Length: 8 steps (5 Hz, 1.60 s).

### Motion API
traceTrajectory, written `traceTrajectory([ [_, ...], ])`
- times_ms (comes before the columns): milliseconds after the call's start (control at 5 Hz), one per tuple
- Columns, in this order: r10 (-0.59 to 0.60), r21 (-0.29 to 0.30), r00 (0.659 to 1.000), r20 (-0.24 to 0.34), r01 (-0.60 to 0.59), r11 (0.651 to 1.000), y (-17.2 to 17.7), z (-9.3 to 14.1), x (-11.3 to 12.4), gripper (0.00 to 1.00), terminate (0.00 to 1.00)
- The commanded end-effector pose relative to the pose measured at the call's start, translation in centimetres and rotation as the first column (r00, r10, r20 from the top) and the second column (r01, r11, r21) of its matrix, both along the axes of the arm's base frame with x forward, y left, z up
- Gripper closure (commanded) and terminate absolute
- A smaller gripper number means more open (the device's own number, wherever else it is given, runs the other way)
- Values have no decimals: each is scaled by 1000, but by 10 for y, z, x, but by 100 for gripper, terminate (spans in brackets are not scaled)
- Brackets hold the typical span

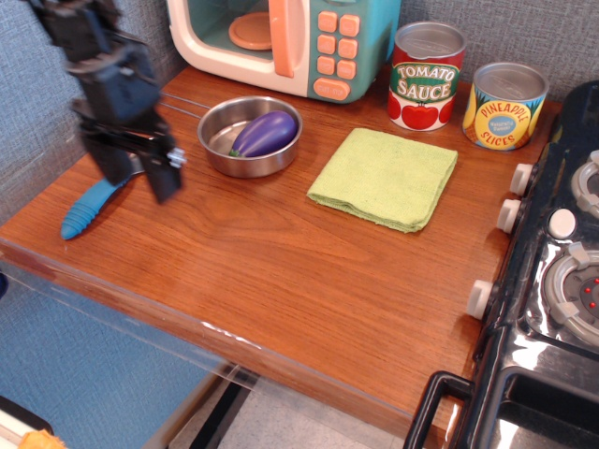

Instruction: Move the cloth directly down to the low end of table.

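Green cloth [385,177] lying flat on the table [281,271], arm off to the left.

The gripper [140,173] is blurred above the blue tool [91,207], fingers pointing down, well apart from the cloth; a steel pan [249,137] holding an eggplant [265,133] sits between them.

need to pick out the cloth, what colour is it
Light green; the cloth shows plainly in the only view, lying flat on the table.

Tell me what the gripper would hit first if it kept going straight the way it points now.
The gripper points downward, so it would probably meet bare table first, just right of the blue tool. Depth is uncertain from this single view.
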<state>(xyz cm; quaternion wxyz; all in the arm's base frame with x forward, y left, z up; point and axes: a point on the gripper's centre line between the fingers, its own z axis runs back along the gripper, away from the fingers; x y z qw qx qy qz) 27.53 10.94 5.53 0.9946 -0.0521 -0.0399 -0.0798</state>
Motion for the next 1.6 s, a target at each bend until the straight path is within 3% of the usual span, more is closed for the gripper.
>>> traceTrajectory([
  [0, -46, 38, 996, 81, 43, 998, -87, 26, 42, 0, 0],
  [400, 81, 50, 993, 83, -86, 995, -127, 12, 107, 0, 0],
  [600, 111, 55, 990, 84, -116, 992, -128, 3, 123, 0, 0],
  [1200, 111, 11, 988, 107, -112, 994, -145, -12, 140, 0, 0],
  [1400, 87, 35, 991, 106, -91, 995, -151, -24, 138, 0, 0],
])
